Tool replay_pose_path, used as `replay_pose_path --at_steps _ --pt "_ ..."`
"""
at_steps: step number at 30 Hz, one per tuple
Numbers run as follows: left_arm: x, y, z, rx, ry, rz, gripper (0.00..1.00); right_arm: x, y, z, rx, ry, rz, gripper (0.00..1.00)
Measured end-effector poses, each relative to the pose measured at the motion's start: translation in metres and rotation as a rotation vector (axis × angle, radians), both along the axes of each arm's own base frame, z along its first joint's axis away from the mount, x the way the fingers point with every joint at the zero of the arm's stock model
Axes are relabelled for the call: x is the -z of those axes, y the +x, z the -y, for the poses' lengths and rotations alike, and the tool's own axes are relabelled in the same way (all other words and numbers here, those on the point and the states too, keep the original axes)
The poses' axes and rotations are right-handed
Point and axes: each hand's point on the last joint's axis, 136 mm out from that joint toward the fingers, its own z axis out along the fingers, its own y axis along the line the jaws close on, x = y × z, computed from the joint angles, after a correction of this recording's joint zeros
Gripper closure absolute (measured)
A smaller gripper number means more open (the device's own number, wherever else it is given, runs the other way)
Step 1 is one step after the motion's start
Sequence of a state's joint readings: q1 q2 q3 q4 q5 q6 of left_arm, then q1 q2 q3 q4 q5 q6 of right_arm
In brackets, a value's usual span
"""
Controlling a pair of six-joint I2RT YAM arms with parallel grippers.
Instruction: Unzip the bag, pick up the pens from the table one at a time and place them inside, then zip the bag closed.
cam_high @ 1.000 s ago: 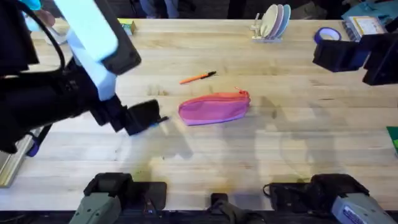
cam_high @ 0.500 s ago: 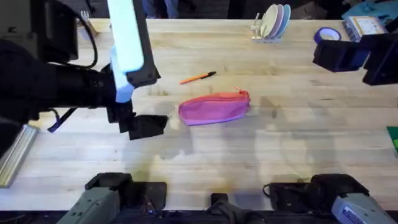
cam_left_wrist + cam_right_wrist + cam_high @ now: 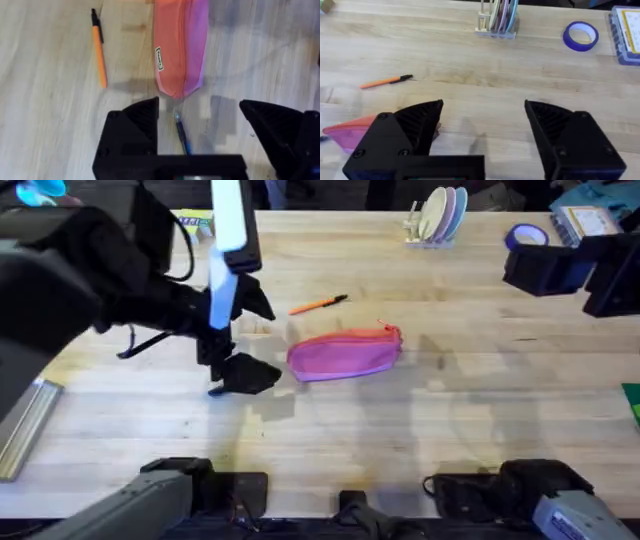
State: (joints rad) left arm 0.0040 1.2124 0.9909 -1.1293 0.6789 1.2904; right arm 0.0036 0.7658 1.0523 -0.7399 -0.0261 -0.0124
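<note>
1. The bag [image 3: 344, 353] lies flat near the middle of the tabletop [image 3: 450, 420], with its long side running left to right in the overhead view. From the left wrist view its zipper looks closed along the length that shows, so I judge that the unzipping is not yet done.
2. The left end effector [image 3: 240, 375] is coming down over the tabletop, just beside the left end of the bag. Its jaws are spread wide and hold nothing.
3. In the left wrist view a dark blue pen [image 3: 182, 135] lies on the wood between the two fingers, its tip close to the end of the bag but apart from it. The jaws are well above the pen and moving toward the bag, which suggests a grip on the bag is being prepared.
4. The orange pen [image 3: 318, 304] lies on the tabletop behind the bag, well apart from both arms.
5. The right end effector [image 3: 482, 131] is raised at the right side, far from the bag, open and empty. It seems to wait there so that the left arm has free room.
6. At the far edge stand a dish rack [image 3: 438, 220] and a roll of blue tape [image 3: 526, 235], away from the work.
</note>
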Motion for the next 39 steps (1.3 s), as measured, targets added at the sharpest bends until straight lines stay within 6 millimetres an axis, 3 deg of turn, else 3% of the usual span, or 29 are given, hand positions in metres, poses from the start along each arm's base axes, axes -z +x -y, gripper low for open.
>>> replay_pose_path --at_steps 7,10,17,25,29,31,32,33,34,35,39 --pt "0.026 0.015 0.007 0.047 -0.045 -0.076 0.008 0.0 0.0 0.0 -0.006 -0.009 0.001 0.003" --pt "0.034 0.022 0.01 0.057 -0.066 -0.083 0.058 0.0 0.0 0.0 -0.006 -0.009 0.001 0.003" --pt "0.046 0.037 0.02 0.077 -0.139 -0.096 0.007 0.0 0.0 0.0 -0.006 -0.01 0.0 0.003" --pt "0.058 0.032 0.041 0.152 -0.147 -0.123 0.007 0.0 0.0 0.0 -0.006 -0.01 0.001 0.004" --pt "0.065 0.031 0.041 0.155 -0.136 -0.143 0.004 0.0 0.0 0.0 -0.006 -0.01 0.001 0.004" --pt "0.066 0.031 0.04 0.153 -0.123 -0.148 0.063 0.0 0.0 0.0 -0.006 -0.01 0.001 0.004" --pt "0.067 0.031 0.039 0.152 -0.12 -0.149 0.152 0.0 0.0 0.0 -0.006 -0.01 0.001 0.004" --pt "0.068 0.031 0.038 0.152 -0.108 -0.151 0.713 0.0 0.0 0.0 -0.006 -0.01 0.001 0.003" --pt "0.069 0.031 0.038 0.151 -0.105 -0.15 0.871 0.0 0.0 0.0 -0.006 -0.01 0.001 0.004" --pt "0.069 0.031 0.037 0.153 -0.104 -0.144 0.934 0.0 0.0 0.0 -0.006 -0.01 0.001 0.004" --pt "0.069 0.032 0.037 0.154 -0.101 -0.142 0.956 0.0 0.0 0.0 -0.006 -0.01 0.001 0.004"
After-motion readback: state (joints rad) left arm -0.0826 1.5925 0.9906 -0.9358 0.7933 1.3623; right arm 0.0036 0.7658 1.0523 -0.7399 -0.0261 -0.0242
